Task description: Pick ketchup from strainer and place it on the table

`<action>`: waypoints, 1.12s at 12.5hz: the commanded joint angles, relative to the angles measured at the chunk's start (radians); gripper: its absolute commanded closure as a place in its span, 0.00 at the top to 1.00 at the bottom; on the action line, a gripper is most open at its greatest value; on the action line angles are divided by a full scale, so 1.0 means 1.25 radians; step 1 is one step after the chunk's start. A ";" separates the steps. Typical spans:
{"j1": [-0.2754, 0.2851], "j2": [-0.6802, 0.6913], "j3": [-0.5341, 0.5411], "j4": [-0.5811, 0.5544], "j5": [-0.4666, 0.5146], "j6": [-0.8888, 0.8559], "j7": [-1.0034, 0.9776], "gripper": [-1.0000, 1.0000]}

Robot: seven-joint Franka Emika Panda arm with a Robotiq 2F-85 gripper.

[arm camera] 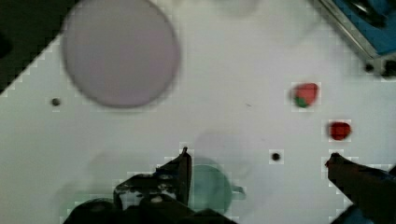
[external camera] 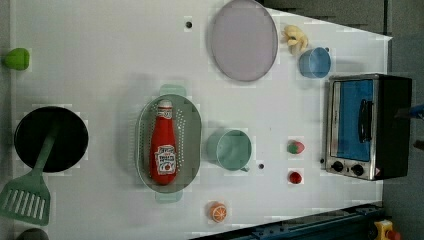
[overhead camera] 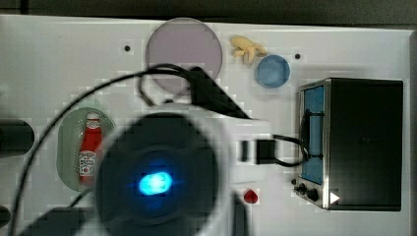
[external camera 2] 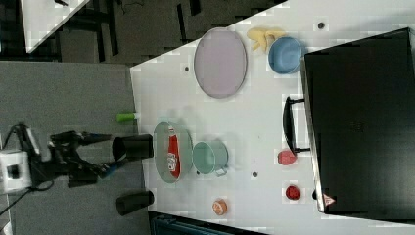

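Observation:
The ketchup point(external camera: 164, 145), a red squeeze bottle with a white cap and label, lies lengthwise in the pale green strainer point(external camera: 192, 125) on the white table point(external camera: 100, 50). The top view shows the ketchup point(overhead camera: 90, 147) and strainer point(overhead camera: 66, 147) at its left, beside my blurred arm. In the right view the ketchup point(external camera 2: 172, 152) rests in the strainer point(external camera 2: 161, 142). My gripper point(arm camera: 259, 161) hangs open and empty high above the table, over the green cup point(arm camera: 210, 186). In the right view the gripper point(external camera 2: 107, 152) stands off to the left of the strainer.
A green cup point(external camera: 231, 149) stands right beside the strainer. A purple plate point(external camera: 243, 40), bananas point(external camera: 295, 39), a blue cup point(external camera: 315, 62) and a toaster oven point(external camera: 362, 125) sit farther off. Two strawberries point(external camera: 295, 147), an orange half point(external camera: 218, 212), and a tall black container with a green spatula point(external camera: 25, 197) in it are around.

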 commanded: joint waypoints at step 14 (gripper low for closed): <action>0.028 0.247 0.507 -0.199 0.002 0.332 0.060 1.00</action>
